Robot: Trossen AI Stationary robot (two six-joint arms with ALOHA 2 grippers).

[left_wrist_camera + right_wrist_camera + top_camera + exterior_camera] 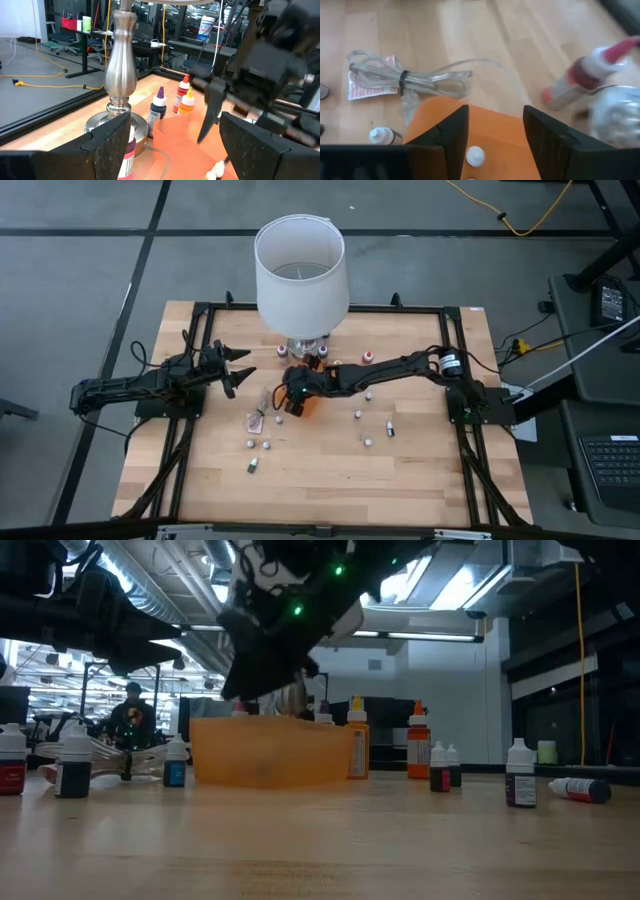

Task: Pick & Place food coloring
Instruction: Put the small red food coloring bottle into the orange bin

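The food coloring bottles are scattered over the wooden table: some stand by the lamp base (318,360), others lie right of the tray (368,442) and near the front (253,466). A flat orange tray (308,404) holds a white-capped bottle (475,156). My right gripper (492,145) hangs open just above the tray, its fingers on either side of that cap and pointing down. My left gripper (238,366) waits open, left of the lamp, and touches nothing.
A lamp with a white shade (300,270) and a metal base (121,55) stands behind the tray. A bundled clear cable (405,80) lies left of the tray. Purple (159,106) and orange (186,99) bottles stand at the tray's far edge. A black frame (200,310) borders the table.
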